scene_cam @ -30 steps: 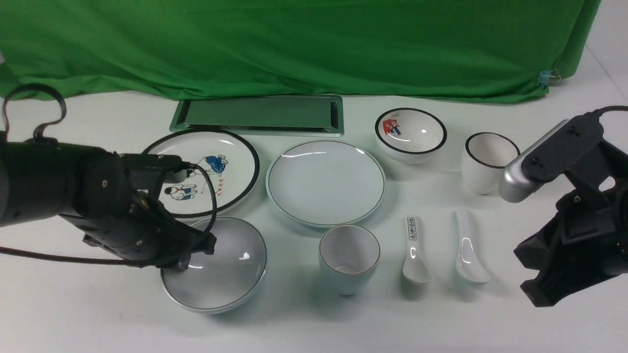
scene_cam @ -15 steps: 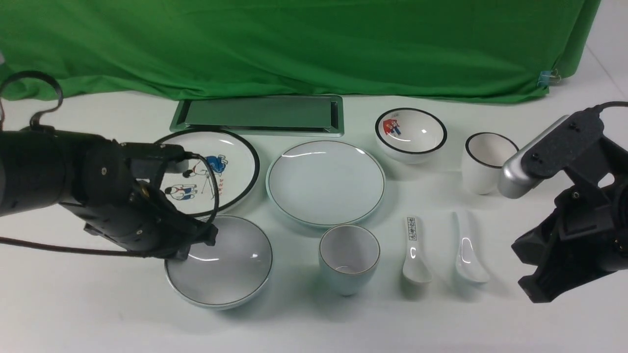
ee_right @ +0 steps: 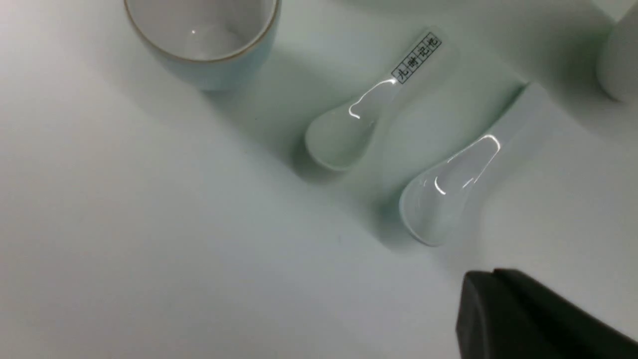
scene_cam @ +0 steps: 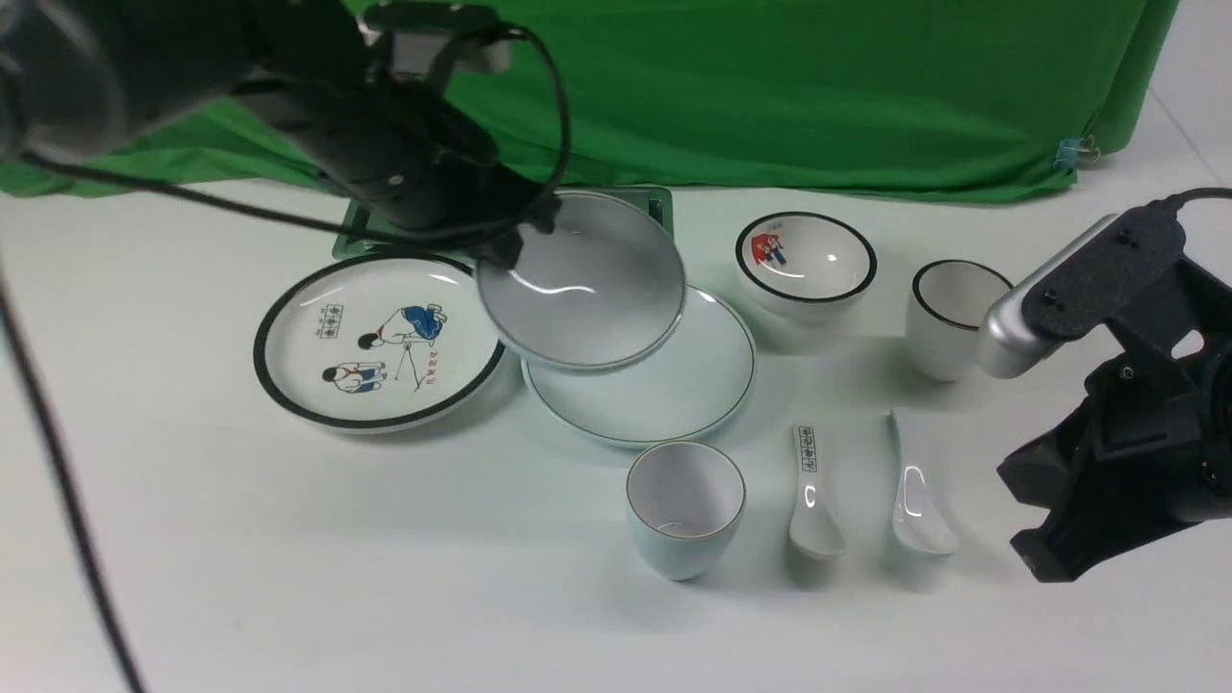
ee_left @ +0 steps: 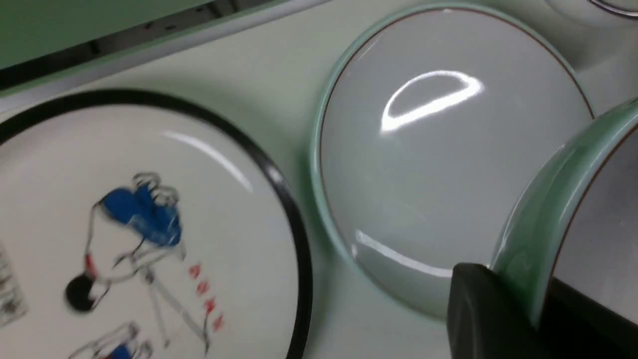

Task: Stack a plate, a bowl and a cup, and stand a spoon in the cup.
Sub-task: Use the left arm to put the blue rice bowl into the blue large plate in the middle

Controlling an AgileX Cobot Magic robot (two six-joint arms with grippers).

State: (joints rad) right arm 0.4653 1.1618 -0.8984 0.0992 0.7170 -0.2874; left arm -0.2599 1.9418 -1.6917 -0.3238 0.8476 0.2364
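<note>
Front view: the left gripper [scene_cam: 515, 245] pinches the pale blue-green bowl [scene_cam: 582, 289] by its rim, aloft over the plain plate [scene_cam: 674, 395]. Left wrist view: two fingers grip that rim. Right wrist view: the right gripper [ee_right: 478, 304], jaws pressed together, hangs near the plain white spoon [ee_right: 448, 194].
</note>
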